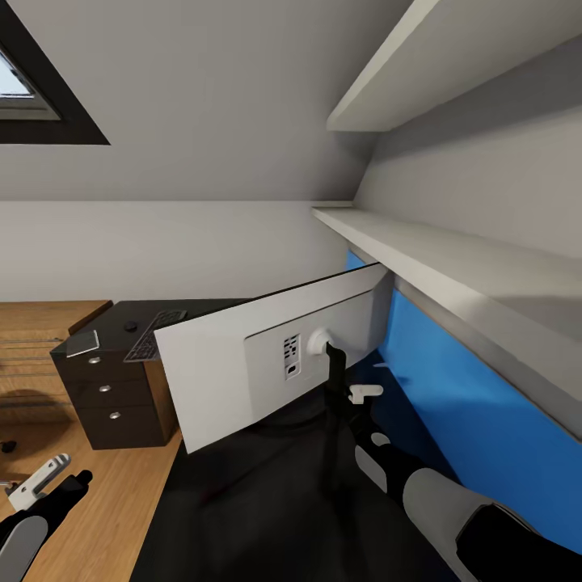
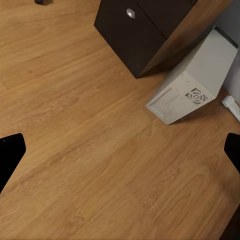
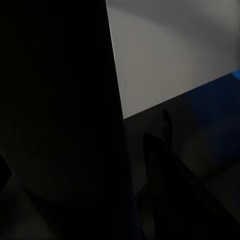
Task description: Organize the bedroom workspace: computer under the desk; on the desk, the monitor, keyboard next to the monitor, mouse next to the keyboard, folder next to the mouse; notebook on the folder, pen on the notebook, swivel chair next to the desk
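Observation:
The monitor (image 1: 267,364) shows me its pale back and stands tilted over the black desk (image 1: 242,501). My right gripper (image 1: 353,398) is at its black stand (image 1: 334,380) and looks shut on it; the right wrist view is nearly all dark from that stand. Farther along the desk lie the keyboard (image 1: 153,335), the small mouse (image 1: 130,326) and the grey notebook (image 1: 82,343). My left gripper (image 1: 40,483) hangs open over the floor (image 2: 90,150), fingertips (image 2: 10,152) far apart. The computer (image 2: 192,85) stands on the floor beside the drawer pedestal (image 2: 130,30).
A blue wall panel (image 1: 453,388) and white shelves (image 1: 453,250) close in the right side behind the monitor. The pedestal (image 1: 113,396) has round silver knobs. A light-wood unit (image 1: 32,323) stands beyond it. A black caster (image 1: 8,444) and a white strip (image 2: 231,106) lie on the floor.

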### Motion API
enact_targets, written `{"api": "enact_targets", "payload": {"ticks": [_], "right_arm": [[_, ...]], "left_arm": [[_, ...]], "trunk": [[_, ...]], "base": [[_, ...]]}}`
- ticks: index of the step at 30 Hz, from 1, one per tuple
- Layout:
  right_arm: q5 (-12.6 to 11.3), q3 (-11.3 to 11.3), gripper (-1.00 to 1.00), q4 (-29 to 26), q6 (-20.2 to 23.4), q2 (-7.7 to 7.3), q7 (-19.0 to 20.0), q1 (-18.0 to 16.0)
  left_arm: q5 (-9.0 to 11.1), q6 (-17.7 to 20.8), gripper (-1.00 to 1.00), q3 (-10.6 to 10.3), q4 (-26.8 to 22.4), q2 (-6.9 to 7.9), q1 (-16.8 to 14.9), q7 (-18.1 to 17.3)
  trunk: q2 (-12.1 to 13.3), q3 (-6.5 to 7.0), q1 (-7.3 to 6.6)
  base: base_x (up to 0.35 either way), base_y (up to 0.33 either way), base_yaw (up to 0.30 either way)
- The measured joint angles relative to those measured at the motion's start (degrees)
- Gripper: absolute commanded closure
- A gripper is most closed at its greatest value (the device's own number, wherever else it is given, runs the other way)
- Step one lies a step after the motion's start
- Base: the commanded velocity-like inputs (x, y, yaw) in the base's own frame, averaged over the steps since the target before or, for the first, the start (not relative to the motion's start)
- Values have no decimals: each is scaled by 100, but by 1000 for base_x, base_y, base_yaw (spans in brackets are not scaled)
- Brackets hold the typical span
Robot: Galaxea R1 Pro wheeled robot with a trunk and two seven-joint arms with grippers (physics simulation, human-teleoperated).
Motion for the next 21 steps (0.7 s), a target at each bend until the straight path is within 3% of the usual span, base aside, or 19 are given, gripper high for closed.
{"api": "enact_targets", "payload": {"ticks": [4,5,6,21], "right_arm": [[-3,3,100,0,2,0,-1,-2],[-8,5,-100,2,1,0,0,-3],[-84,86,-100,11,-9,-4,-13,-2],[-87,87,-100,11,-13,-4,-14,-2]], "left_arm": [[-6,0,-100,0,0,5,0,0],[-8,0,-100,0,0,7,0,0],[-8,0,-100,1,-1,5,1,0],[-9,0,-100,1,-1,8,1,0]], "trunk": [[0,0,0],[0,0,0],[0,0,0],[0,0,0]], "base": [[0,0,0],[0,0,0],[0,0,0],[0,0,0]]}}
